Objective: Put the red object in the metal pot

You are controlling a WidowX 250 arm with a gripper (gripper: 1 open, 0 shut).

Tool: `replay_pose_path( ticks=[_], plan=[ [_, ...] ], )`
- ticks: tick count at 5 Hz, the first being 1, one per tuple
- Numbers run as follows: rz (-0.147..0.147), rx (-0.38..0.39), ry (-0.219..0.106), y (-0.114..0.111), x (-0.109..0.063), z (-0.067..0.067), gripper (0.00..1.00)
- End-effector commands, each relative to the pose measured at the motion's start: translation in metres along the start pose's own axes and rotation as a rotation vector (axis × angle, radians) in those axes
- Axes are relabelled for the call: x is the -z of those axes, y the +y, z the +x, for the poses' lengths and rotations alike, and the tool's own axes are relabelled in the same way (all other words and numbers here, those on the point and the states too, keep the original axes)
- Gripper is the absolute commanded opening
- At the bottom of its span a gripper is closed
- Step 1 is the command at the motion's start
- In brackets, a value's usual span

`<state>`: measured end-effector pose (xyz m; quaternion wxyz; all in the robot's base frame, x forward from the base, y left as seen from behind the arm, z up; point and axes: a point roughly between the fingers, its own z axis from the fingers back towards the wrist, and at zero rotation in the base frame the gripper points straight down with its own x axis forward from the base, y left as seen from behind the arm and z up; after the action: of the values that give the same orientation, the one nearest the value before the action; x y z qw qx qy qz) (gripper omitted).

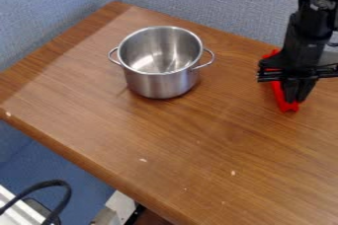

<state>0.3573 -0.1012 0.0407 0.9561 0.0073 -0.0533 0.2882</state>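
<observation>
Shiny round stainless steel pot (pixel 161 61) w/ two small side handles sits upright on the brown wooden surface (pixel 119 130), nothing visible inside it. Black robot gripper (pixel 294 83) is well right of the pot, pointing straight down, jaws pinched on the bright red narrow plastic bar (pixel 283 89). Bar is well apart from the pot, near surface's right edge; can't tell if its lower end touches the surface. Blue fabric backdrop (pixel 66 2) behind/left of pot.

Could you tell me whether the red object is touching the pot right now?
Apart. The camera view shows bare wood between the pot and the red object, which sits in the gripper off to the pot's right.
</observation>
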Motion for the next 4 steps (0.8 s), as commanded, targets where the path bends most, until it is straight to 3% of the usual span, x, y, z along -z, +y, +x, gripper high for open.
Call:
replay_pose_path(
  ticks=[1, 4],
  plan=[
    [0.09, -0.033, 0.069, 0.026, 0.034, 0.002, 0.0],
    [0.103, -0.067, 0.093, 0.023, 0.048, 0.011, 0.0]
  ],
)
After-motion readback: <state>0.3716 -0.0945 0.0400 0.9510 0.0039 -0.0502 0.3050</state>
